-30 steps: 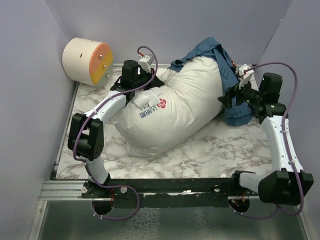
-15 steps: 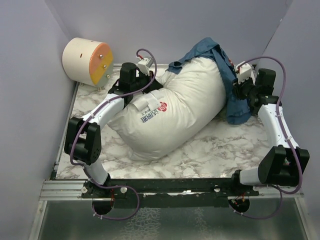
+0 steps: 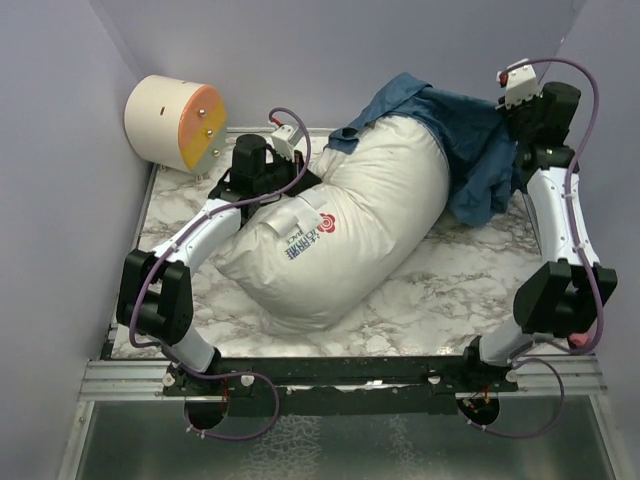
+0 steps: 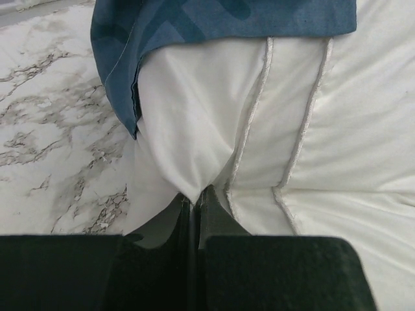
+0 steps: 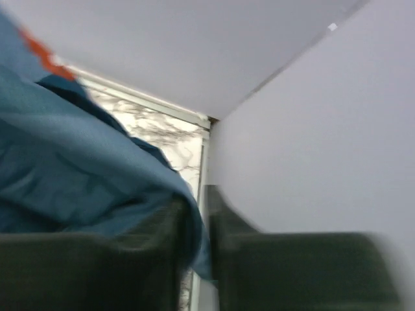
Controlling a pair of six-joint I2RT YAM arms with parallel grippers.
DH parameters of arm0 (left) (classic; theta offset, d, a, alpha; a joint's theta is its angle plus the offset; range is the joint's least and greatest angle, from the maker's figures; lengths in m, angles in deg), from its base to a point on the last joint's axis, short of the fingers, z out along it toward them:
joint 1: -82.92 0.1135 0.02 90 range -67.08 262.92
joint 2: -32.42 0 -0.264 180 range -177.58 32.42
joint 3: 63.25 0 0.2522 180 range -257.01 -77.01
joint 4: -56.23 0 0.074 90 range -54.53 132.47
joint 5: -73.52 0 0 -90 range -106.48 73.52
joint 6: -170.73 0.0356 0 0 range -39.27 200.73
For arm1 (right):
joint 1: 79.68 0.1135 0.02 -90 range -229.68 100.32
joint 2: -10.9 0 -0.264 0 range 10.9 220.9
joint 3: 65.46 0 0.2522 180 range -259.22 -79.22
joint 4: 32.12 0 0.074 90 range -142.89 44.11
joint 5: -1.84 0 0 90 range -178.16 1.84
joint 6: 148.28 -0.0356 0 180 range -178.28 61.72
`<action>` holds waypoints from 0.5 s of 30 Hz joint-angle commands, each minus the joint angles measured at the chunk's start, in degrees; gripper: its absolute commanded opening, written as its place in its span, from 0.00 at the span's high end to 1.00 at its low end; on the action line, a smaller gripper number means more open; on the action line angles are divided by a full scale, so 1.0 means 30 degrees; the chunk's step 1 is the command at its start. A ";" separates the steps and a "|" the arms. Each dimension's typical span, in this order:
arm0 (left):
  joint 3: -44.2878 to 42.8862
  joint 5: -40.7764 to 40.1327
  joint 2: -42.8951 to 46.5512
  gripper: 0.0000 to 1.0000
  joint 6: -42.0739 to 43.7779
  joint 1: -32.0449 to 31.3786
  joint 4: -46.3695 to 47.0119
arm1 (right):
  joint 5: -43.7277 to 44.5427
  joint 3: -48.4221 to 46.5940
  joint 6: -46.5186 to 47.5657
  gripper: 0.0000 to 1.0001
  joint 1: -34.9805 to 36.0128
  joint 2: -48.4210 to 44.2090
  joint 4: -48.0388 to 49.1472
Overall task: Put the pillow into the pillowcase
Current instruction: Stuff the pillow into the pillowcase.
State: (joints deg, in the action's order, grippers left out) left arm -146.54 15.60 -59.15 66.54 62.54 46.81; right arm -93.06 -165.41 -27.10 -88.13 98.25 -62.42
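While left gripper (image 4: 194,197) pinches pillow (image 3: 350,220), right gripper (image 5: 198,214) clamps pillowcase (image 5: 78,175)

The pillow (image 3: 340,225) carries a small print near one edge: a round red logo beside a short row of dark blue characters, too small to read from the top view. The pillowcase (image 3: 455,135) shows darker blue letter shapes in the left wrist view, cut off at the frame edge and not legible.
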 commanded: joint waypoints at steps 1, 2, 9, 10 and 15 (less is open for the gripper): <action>0.0826 0.0520 0.0425 1.00 0.0816 -0.0152 -0.0481 | 0.4417 -0.5084 0.0967 0.60 -0.0406 0.4184 -0.0900; 0.0877 0.0575 0.0386 1.00 0.0808 -0.0164 -0.0450 | 0.3906 -0.6188 0.0647 0.48 -0.0407 0.4584 -0.2266; 0.0902 0.0706 0.0483 1.00 0.0935 -0.0154 -0.0502 | -1.0661 -0.2538 -0.0617 0.12 -0.0377 -0.0599 -0.3510; 0.0974 0.0731 0.0515 1.00 0.0925 -0.0168 -0.0431 | -1.2865 -0.1666 -0.0484 0.12 -0.0377 -0.1320 -0.3259; 0.1139 0.0735 0.0527 1.00 0.0997 -0.0167 -0.0379 | -1.6163 0.0329 -0.1601 0.23 -0.0298 -0.1600 -0.2146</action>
State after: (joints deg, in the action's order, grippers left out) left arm -144.99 15.62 -58.62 67.85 62.54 48.69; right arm -124.82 -167.09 -28.46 -89.20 93.31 -71.95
